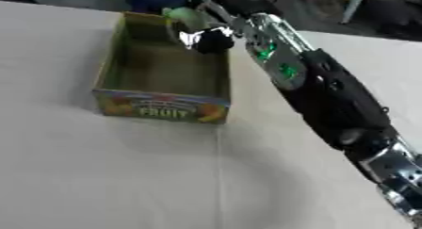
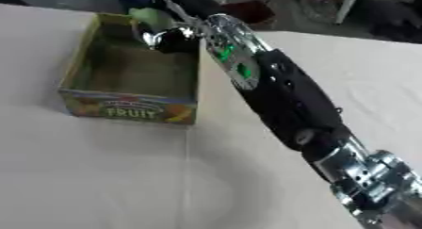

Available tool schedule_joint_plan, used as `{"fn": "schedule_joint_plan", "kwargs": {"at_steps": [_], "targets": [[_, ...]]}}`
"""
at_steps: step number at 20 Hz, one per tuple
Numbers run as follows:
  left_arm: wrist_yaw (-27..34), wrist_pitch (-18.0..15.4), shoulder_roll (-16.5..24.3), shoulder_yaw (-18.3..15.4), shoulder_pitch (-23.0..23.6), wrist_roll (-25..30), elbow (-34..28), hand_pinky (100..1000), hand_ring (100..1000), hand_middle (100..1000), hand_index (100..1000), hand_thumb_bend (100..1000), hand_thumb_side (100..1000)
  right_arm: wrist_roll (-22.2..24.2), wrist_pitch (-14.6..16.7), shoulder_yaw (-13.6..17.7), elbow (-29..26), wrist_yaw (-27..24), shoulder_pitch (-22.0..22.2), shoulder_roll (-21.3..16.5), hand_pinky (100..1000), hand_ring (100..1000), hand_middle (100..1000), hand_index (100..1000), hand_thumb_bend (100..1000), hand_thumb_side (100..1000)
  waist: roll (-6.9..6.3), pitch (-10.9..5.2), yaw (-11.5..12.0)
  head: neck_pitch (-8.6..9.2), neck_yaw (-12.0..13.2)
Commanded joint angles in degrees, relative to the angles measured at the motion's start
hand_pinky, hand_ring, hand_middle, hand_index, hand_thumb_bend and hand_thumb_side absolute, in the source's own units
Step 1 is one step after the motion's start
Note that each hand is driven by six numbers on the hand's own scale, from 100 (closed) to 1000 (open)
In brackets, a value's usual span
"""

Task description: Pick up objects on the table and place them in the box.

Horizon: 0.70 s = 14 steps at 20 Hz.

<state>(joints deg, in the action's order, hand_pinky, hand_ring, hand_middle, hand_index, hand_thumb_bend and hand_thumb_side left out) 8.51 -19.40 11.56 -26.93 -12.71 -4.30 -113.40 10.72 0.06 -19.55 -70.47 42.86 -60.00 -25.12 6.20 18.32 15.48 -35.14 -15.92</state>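
Reaching over the box's [image 1: 161, 101] far right corner, right hand [image 1: 213, 39] with a pale green object [image 1: 188, 18] at its fingers; curl round it not discernible. Probably light and rounded, best cupped around its middle, released low inside.

Even, soft light falls on the pale cloth-covered table [image 1: 124, 176], which looks slightly washed out, while the background beyond its far edge is dim. Both views are blurred, most around the black-and-silver right arm [image 2: 288, 101], whose silver joints catch bright glare. The open cardboard fruit box [image 1: 161, 105] has a shadowed interior.
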Motion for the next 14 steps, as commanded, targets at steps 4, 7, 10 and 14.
{"fn": "schedule_joint_plan", "kwargs": {"at_steps": [4,7,10,14], "targets": [[0.07,-0.13,0.68,0.08,-0.95,0.19,-1.19,473,483,513,677,100,754,-0.55,2.61,-0.87,1.75,4.50,-0.90,-0.14,645,781,597,677,100,506,-0.13,-0.70,0.53,0.95,-0.54],[0.04,-0.09,0.63,0.13,-1.13,0.32,-1.19,472,483,513,677,100,754,-0.58,4.08,-1.38,2.78,6.93,-0.96,0.16,643,776,604,672,100,516,0.04,-0.49,0.72,0.76,-0.74],[0.05,-0.06,0.61,0.16,-1.35,0.39,-1.19,472,482,512,677,100,754,-0.65,5.06,-1.49,4.39,9.68,-0.87,0.56,641,741,613,670,100,521,0.21,-0.27,0.90,0.87,-0.81],[-0.01,0.06,0.54,0.06,-1.58,0.31,-1.19,472,480,510,674,100,752,-1.96,5.87,-1.02,6.98,13.13,-0.82,1.20,647,723,625,690,100,526,0.43,0.06,1.29,1.10,-0.85]]}}
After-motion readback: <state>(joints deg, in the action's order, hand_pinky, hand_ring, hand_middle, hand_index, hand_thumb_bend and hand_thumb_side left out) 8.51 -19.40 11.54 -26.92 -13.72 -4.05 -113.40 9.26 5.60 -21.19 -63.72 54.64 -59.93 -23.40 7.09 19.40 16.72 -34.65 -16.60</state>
